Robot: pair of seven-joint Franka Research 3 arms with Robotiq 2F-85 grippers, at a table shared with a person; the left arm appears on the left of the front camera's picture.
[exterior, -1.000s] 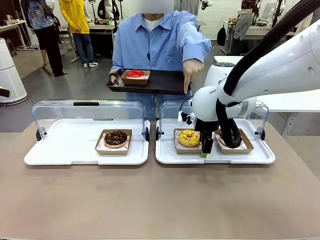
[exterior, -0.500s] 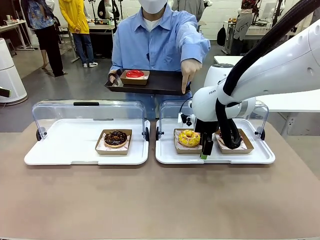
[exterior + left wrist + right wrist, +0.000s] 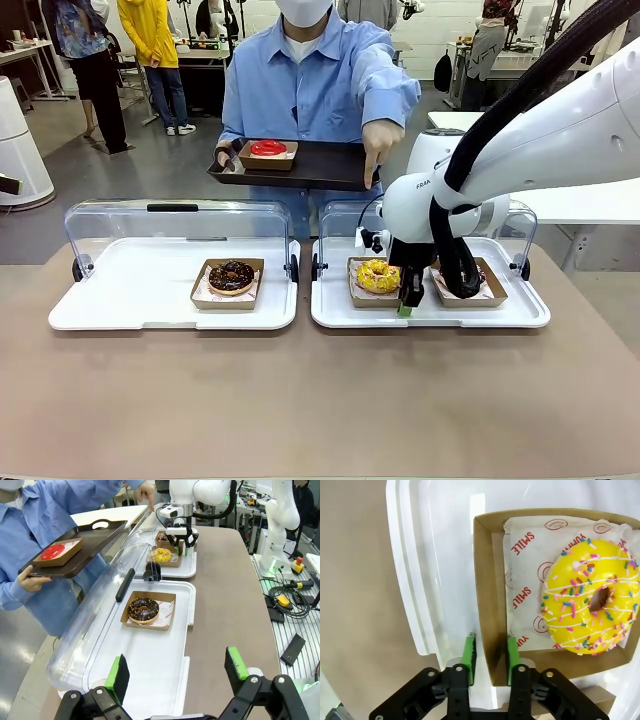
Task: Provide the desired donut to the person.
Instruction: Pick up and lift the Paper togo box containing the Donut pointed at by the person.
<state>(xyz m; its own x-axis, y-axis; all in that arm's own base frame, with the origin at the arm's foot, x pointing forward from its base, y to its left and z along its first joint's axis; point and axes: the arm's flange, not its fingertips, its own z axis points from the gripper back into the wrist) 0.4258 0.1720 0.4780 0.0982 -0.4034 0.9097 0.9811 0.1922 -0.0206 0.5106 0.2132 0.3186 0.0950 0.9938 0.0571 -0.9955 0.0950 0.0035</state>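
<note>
A yellow sprinkled donut [image 3: 378, 275] [image 3: 590, 597] lies in a brown card box [image 3: 487, 605] on the right white tray [image 3: 520, 312]. My right gripper [image 3: 408, 298] [image 3: 491, 660] is closing on that box's near wall, one green pad on each side of it. The person [image 3: 310, 80] in the blue shirt points a finger [image 3: 372, 172] down at this donut. Their other hand holds a black tray [image 3: 320, 165] carrying a red donut [image 3: 268, 148]. My left gripper [image 3: 176, 672] hangs open beyond the left end of the left tray [image 3: 155, 675], holding nothing.
A chocolate donut [image 3: 231, 275] [image 3: 143, 609] sits boxed on the left tray [image 3: 130, 290]. A third box [image 3: 480, 290] lies behind my right arm. Clear hinged lids [image 3: 170, 225] stand open behind both trays. Bare brown tabletop [image 3: 300, 400] spreads in front.
My right gripper has been closing on the yellow donut's box wall. The person's black tray has stayed at about the same height. The left arm has not moved.
</note>
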